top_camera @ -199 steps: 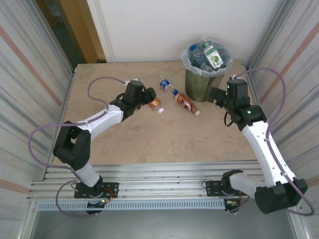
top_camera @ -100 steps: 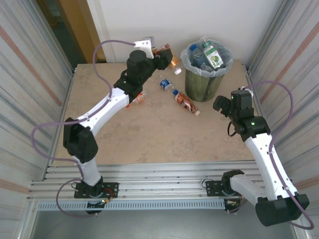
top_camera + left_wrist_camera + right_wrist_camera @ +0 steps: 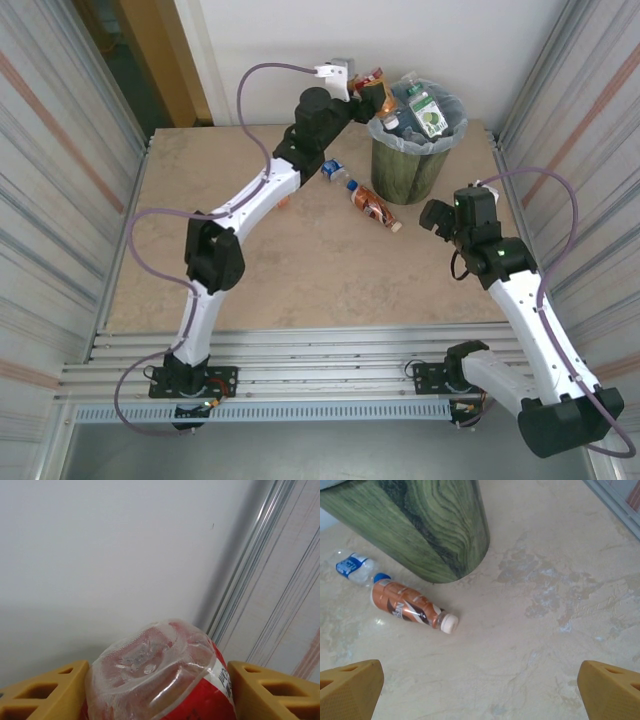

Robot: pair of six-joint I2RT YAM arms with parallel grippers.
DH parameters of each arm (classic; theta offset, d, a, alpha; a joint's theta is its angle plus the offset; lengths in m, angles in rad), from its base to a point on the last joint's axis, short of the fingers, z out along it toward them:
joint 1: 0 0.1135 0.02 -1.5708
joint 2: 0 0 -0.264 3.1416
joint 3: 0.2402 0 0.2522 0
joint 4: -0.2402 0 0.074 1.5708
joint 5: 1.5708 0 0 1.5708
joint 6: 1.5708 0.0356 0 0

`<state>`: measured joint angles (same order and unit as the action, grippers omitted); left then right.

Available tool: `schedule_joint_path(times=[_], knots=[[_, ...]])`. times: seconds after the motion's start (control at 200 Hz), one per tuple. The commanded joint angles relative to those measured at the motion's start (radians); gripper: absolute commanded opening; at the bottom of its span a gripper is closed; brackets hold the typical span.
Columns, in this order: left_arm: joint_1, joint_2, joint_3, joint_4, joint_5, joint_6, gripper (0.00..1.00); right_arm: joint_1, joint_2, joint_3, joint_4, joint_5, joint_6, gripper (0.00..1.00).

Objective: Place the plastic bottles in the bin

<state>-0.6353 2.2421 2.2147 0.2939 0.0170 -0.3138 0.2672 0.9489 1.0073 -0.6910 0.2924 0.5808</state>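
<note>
Holding one red-labelled bottle point(image 3: 165, 680) in my left claw point(image 3: 370, 96), up beside the bin point(image 3: 404, 172).
Item held: clear crushed bottle, red label, clamped between the left claw's yellow fingers point(image 3: 42, 695), which are partly closed against its sides, its base toward the wrist camera; from above it hangs at the bin's left rim (over the liner or just outside it, I cannot tell). In the bin: several bottles, a green-labelled bottle point(image 3: 428, 110) uppermost. On the table point(image 3: 300, 275): a brown bottle point(image 3: 409, 606), white cap, lying just beside the bin's foot; a blue-labelled bottle point(image 3: 355, 566) next to it. Right claw point(image 3: 480, 689): fingers spread wide, gripping nothing, hovering above bare table near the bin, the brown bottle ahead of it and apart.
</note>
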Motion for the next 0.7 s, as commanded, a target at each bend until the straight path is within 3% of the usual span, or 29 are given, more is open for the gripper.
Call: schedule_joint_path(times=[0.0,0.24,0.696], knots=[[-0.004,0.067,0.123,0.049,0.041,0.057,0.65,0.018,-0.017,-0.014,-0.016,0.026,0.036,0.98],[-0.016,0.214,0.308,0.019,0.057,0.159,0.65,0.046,-0.01,-0.012,-0.028,0.026,0.044,0.98],[-0.031,0.275,0.321,-0.023,0.108,0.361,0.72,0.071,-0.007,-0.02,-0.044,0.032,0.054,0.98]])
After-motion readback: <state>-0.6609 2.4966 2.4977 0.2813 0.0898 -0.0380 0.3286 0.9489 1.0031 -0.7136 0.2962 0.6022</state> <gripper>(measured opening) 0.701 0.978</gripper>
